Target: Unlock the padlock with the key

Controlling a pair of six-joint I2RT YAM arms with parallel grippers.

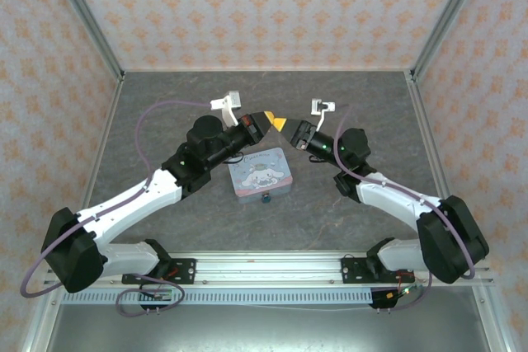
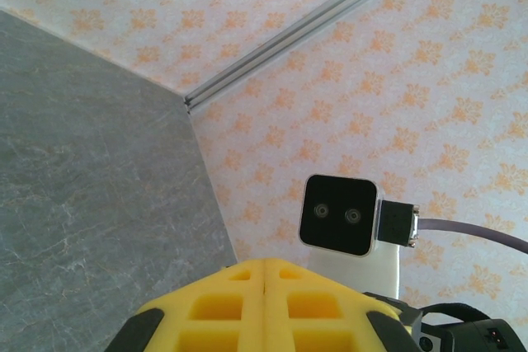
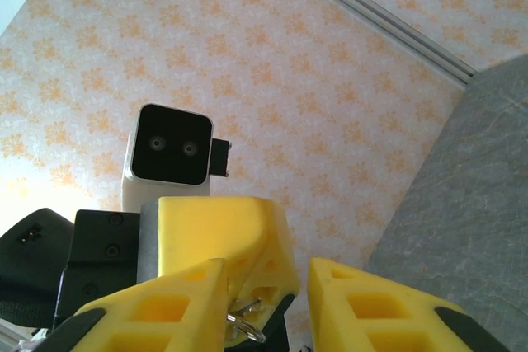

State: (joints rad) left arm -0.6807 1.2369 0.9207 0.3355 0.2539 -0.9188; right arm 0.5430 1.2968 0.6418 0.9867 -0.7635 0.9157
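Above the pastel tin (image 1: 260, 172), both arms are reaching toward each other, fingertip to fingertip. The left gripper (image 1: 266, 118) is pressing its yellow fingers (image 2: 247, 278) fully together and is holding the key (image 3: 247, 325), whose small metal ring is hanging at their tip. The right gripper (image 3: 268, 274) is standing with its jaws apart, one finger on either side of the left fingertips and clamping nothing. On the grey table (image 1: 165, 105), the padlock (image 1: 266, 198) is lying just beside the tin's near edge.
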